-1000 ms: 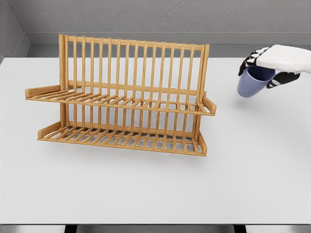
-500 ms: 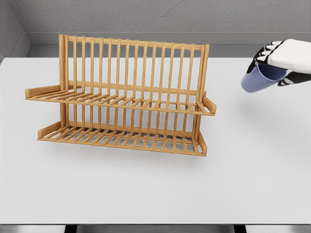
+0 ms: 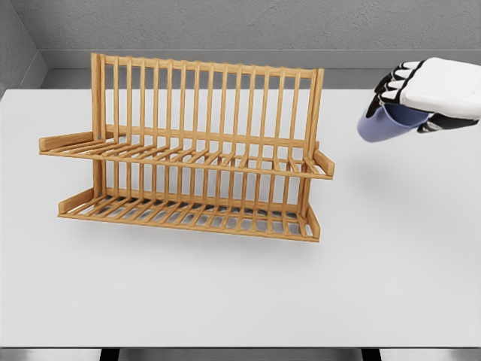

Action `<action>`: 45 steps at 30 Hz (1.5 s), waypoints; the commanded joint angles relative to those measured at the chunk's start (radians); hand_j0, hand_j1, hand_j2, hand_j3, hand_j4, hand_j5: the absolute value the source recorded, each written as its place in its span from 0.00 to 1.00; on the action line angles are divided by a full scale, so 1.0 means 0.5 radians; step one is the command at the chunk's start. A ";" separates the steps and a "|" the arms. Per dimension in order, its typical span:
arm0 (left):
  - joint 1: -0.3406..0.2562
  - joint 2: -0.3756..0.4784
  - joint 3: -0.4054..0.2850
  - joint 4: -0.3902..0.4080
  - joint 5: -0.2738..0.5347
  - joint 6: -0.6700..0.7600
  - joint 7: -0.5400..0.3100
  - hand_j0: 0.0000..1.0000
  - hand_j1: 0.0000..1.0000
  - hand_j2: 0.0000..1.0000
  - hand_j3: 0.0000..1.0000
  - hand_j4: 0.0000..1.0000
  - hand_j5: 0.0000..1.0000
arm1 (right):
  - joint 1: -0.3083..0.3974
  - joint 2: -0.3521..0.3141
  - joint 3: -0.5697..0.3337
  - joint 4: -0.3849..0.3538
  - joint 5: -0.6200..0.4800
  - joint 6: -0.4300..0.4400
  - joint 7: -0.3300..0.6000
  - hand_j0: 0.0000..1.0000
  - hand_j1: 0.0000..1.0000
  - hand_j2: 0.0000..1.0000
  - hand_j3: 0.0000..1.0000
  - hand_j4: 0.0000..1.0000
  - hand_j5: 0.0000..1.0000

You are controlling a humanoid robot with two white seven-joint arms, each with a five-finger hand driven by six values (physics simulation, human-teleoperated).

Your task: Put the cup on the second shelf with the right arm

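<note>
Place: a simulated test setting, rendered rather than lived in
Surface: a plain white surface [image 3: 225, 293] is seen
Walls: bare grey walls [image 3: 225, 22] are seen behind
Kitchen hint: a two-tier wooden dish rack [image 3: 188, 150]

A white table [image 3: 225, 293] meets a grey wall [image 3: 225, 22].

The right hand [image 3: 428, 94] covers the cup's [image 3: 379, 125] top.

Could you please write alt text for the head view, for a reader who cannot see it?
The right hand holds a tilted blue cup in the air, right of a two-tier wooden dish rack standing on a white table. Both shelves hold nothing.
</note>
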 commanded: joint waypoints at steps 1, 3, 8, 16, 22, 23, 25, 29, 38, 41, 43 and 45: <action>0.000 0.000 0.000 0.000 0.002 0.000 -0.001 1.00 1.00 1.00 1.00 1.00 1.00 | 0.000 -0.002 -0.040 -0.008 -0.007 -0.002 -0.001 0.67 0.67 0.67 0.67 0.67 0.67; 0.000 0.000 0.000 0.000 0.002 0.000 -0.001 1.00 1.00 1.00 1.00 1.00 1.00 | 0.000 -0.002 -0.043 -0.008 -0.007 -0.038 -0.001 0.67 0.67 0.67 0.67 0.67 0.67; 0.000 0.000 0.000 0.000 -0.001 0.000 -0.001 1.00 1.00 1.00 1.00 1.00 1.00 | 0.003 -0.005 -0.046 -0.008 -0.020 -0.183 -0.001 0.67 0.67 0.67 0.67 0.67 0.67; 0.000 0.000 0.000 0.000 0.002 0.000 -0.001 1.00 1.00 1.00 1.00 1.00 1.00 | 0.043 -0.011 -0.147 -0.008 -0.023 -0.223 -0.001 0.67 0.67 0.67 0.67 0.67 0.67; 0.000 0.000 0.000 0.000 0.002 0.000 -0.001 1.00 1.00 1.00 1.00 1.00 1.00 | 0.058 -0.021 -0.150 -0.008 -0.026 -0.223 -0.001 0.67 0.67 0.67 0.67 0.67 0.67; 0.000 0.000 0.000 0.000 -0.001 -0.003 -0.001 1.00 1.00 1.00 1.00 1.00 1.00 | 0.058 -0.008 -0.150 -0.008 -0.029 -0.223 -0.001 0.67 0.67 0.67 0.67 0.67 0.67; 0.000 0.000 0.000 0.000 0.002 0.000 -0.001 1.00 1.00 1.00 1.00 1.00 1.00 | 0.058 0.016 -0.144 -0.008 -0.029 -0.223 -0.001 0.67 0.67 0.67 0.67 0.67 0.67; 0.000 0.000 0.000 0.000 0.002 0.000 -0.001 1.00 1.00 1.00 1.00 1.00 1.00 | 0.055 0.139 -0.135 -0.008 -0.035 -0.223 -0.001 0.67 0.67 0.67 0.67 0.67 0.67; 0.000 0.000 0.000 0.000 0.002 0.000 -0.001 1.00 1.00 1.00 1.00 1.00 1.00 | 0.040 0.170 -0.129 -0.008 -0.155 -0.223 -0.001 0.67 0.67 0.67 0.67 0.67 0.67; 0.000 0.000 0.000 0.000 0.002 0.000 -0.001 1.00 1.00 1.00 1.00 1.00 1.00 | 0.040 0.173 -0.129 -0.008 -0.179 -0.223 -0.001 0.67 0.67 0.67 0.67 0.67 0.67; 0.000 0.000 0.000 0.000 0.002 0.000 -0.001 1.00 1.00 1.00 1.00 1.00 1.00 | 0.037 0.188 -0.126 -0.012 -0.195 -0.223 -0.001 0.67 0.67 0.67 0.67 0.67 0.67; 0.000 0.000 0.000 0.000 -0.001 0.000 -0.001 1.00 1.00 1.00 1.00 1.00 1.00 | 0.034 0.194 -0.119 -0.012 -0.195 -0.223 -0.001 0.67 0.67 0.67 0.67 0.67 0.67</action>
